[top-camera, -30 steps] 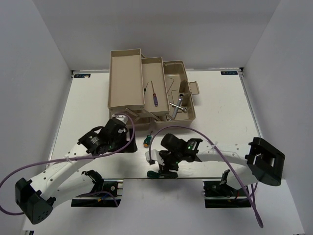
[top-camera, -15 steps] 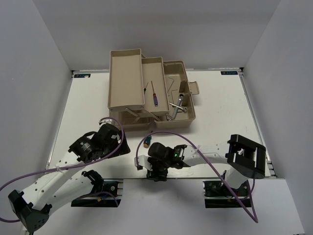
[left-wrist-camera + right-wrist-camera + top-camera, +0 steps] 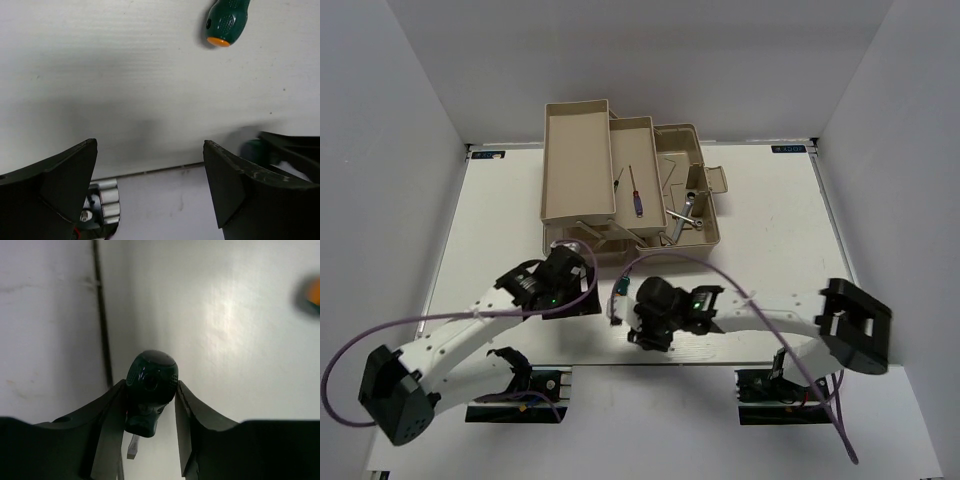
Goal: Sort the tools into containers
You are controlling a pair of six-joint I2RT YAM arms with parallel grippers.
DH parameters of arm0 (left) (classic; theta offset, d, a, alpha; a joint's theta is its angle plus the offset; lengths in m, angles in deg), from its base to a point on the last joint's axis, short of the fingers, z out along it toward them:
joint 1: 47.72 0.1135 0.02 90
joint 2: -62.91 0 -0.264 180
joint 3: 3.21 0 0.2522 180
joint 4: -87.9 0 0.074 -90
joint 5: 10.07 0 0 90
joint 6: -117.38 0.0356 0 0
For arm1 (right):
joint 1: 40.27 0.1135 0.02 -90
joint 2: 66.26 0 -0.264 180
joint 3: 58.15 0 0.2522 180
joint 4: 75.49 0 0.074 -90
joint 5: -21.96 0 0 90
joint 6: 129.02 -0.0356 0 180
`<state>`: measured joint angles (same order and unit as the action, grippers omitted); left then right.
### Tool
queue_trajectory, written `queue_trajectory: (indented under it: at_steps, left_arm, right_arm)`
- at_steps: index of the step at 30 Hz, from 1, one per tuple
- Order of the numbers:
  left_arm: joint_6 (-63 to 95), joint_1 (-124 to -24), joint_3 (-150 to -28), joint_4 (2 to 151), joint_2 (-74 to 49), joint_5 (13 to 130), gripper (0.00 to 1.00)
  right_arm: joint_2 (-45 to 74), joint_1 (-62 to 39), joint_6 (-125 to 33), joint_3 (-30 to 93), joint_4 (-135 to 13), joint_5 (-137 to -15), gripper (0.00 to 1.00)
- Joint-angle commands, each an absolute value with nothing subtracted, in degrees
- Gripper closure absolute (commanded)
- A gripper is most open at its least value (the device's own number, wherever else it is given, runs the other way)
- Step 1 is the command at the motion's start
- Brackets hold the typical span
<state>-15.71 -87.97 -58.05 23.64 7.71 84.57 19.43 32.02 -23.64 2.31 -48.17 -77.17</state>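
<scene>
Mostly hidden under its own black housing in the top view, the right gripper (image 3: 150, 384) shows plainly only to its wrist camera, where both fingers press the sides of a stubby green screwdriver (image 3: 150, 396), clenched on the handle. Its shaft cannot be made out; only a sliver of grey metal peeks out low beside one finger. A blurred orange spot is cut off at that view's right edge. The left gripper (image 3: 150, 145) hangs released, fingers spread wide with only bare counter (image 3: 500, 220) between them. Past its fingers lies a second green screwdriver (image 3: 225, 22), its tip cut off by the frame; it lies between the two grippers. Both handles are dark green, rounded and dimpled for grip, and the loose one has an orange end cap. The counter is matte white, faintly ribbed. At the back stands the beige plastic toolbox (image 3: 715, 228), trays fanned out, with a thin purple screwdriver (image 3: 636, 195) in the middle tray and a silver wrench (image 3: 682, 215) lower down. The held screwdriver sits just beside the counter's near edge, while the left of the counter lies open.
</scene>
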Motion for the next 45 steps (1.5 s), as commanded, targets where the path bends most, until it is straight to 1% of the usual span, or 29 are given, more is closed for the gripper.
queue_trajectory:
  at_steps: [1, 2, 6, 10, 12, 16, 19, 20, 21, 22, 24, 25, 26, 27, 28, 29, 30, 31, 32, 33, 34, 35, 36, 39, 40, 41, 43, 44, 45]
  left_arm:
    - [-11.04, -88.15, -58.99, 31.41, 3.16, 82.56, 0.03]
    - [-9.72, -88.15, -59.59, 32.47, 2.01, 82.56, 0.03]
    - [-5.95, -88.15, -60.13, 38.62, -3.26, 81.42, 0.03]
    - [-1.46, -88.15, -61.53, 44.77, -8.53, 79.93, 0.03]
    - [0.12, -88.15, -62.93, 47.5, -10.64, 79.14, 0.03]
    - [2.41, -88.15, -64.87, 50.58, -15.39, 77.3, 0.04]
    - [2.42, -88.15, -66.19, 51.29, -16.71, 77.29, 0.04]
    - [2.42, -88.67, -66.19, 51.29, -16.72, 77.29, 0.04]
    - [2.42, -88.67, -66.19, 51.29, -16.72, 77.29, 0.04]
    - [2.42, -88.67, -66.19, 51.29, -16.72, 77.29, 0.04]
    - [2.42, -88.67, -65.67, 51.29, -16.72, 77.81, 0.04]
    - [2.42, -88.67, -64.97, 50.68, -16.72, 77.82, 0.05]
    - [2.42, -89.2, -64.35, 50.67, -16.02, 78.34, 0.06]
    - [2.42, -89.2, -64.35, 50.67, -16.02, 78.34, 0.06]
    - [1.9, -89.2, -63.48, 50.67, -15.32, 78.34, 0.06]
    - [1.89, -89.2, -62.77, 50.67, -14.62, 78.87, 0.06]
    - [1.28, -89.81, -62.76, 50.67, -14.61, 78.87, 0.06]
    - [1.27, -89.82, -62.76, 50.67, -14.61, 79.39, 0.06]
    - [1.27, -90.34, -62.16, 50.67, -14.61, 79.4, 0.06]
    - [0.49, -90.34, -62.15, 49.97, -14.09, 80.09, 0.06]
    - [-0.13, -90.95, -61.63, 49.97, -14.08, 80.62, 0.06]
    - [-0.13, -90.96, -61.62, 49.97, -13.3, 80.63, 0.06]
    - [-0.65, -90.96, -61.01, 49.45, -13.29, 81.24, 0.06]
    - [-1.8, -92.1, -60.3, 48.91, -11.71, 82.56, 0.06]
    - [-1.8, -92.1, -59.78, 48.91, -10.93, 83.08, 0.06]
    - [-1.8, -92.1, -59.25, 48.91, -10.4, 83.09, 0.06]
    - [-2.32, -92.72, -59.25, 48.91, -10.39, 83.62, 0.07]
    - [-2.33, -92.72, -59.25, 48.91, -10.39, 84.23, 0.07]
    - [-2.33, -93.33, -59.25, 48.91, -11.17, 84.23, 0.07]
  right_arm:
    - [11.01, 27.68, -25.05, 0.18, -41.53, -75.07, 1.0]
    - [5.08, 26.89, -25.13, -0.87, -40.73, -74.81, 1.0]
    - [-4.97, 21.62, -24.87, -1.68, -35.2, -73.41, 1.0]
    - [-8.77, 17.75, -26.36, 0.87, -32.46, -69.29, 1.0]
    - [-9.48, 14.67, -27.15, 4.2, -32.72, -65.96, 1.0]
    - [-7.29, 8.61, -31.1, 15.45, -33.16, -65.22, 1.0]
    - [-2.47, 5.1, -33.22, 22.92, -37.63, -66.98, 1.0]
    - [-1.14, 4.47, -33.83, 24.59, -38.78, -70.03, 1.0]
    - [0.18, 2.9, -34.62, 29.13, -41.75, -71.02, 1.0]
    - [5.06, 2.54, -34.97, 31.0, -42.73, -74.08, 1.0]
    - [8.96, 1.23, -38.55, 36.71, -44.14, -76.03, 1.0]
    - [16.11, 1.04, -40.5, 41.26, -44.67, -81.0, 1.0]
    - [18.53, 0.87, -42.6, 45.91, -44.94, -82.7, 1.0]
    - [22.73, 0.78, -45.06, 47.88, -46.16, -84.81, 1.0]
    - [24.86, 0.78, -46.22, 52.94, -47.82, -89.44, 1.0]
    - [30.28, 1.04, -47.36, 54.3, -50.19, -90.36, 1.0]
    - [32.25, 1.21, -47.81, 55.62, -51.61, -91.15, 1.0]
    - [34.01, 1.39, -49.55, 59.81, -53.97, -92.73, 1.0]
    - [39.68, 1.48, -50.35, 61.85, -54.78, -92.83, 1.0]
    - [41.91, 1.65, -51.23, 63.87, -54.87, -93.0, 1.0]
    - [43.94, 1.57, -52.63, 70.42, -55.05, -93.09, 1.0]
    - [49.61, 1.65, -53.25, 72.57, -54.26, -92.66, 1.0]
    - [51.24, 1.57, -53.61, 76.51, -53.91, -92.39, 1.0]
    - [55.29, 1.57, -52.39, 79.45, -54.95, -91.08, 1.0]
    - [55.73, 1.65, -51.86, 79.45, -55.31, -91.16, 0.95]
    - [55.82, 1.66, -51.24, 79.27, -55.14, -91.33, 0.68]
    - [55.03, 1.57, -50.71, 78.22, -54.26, -93.43, 0.43]
    - [54.42, 1.31, -50.01, 77.0, -54.17, -93.97, 0.26]
    - [53.9, 1.22, -49.83, 75.07, -54.43, -94.41, 0.22]
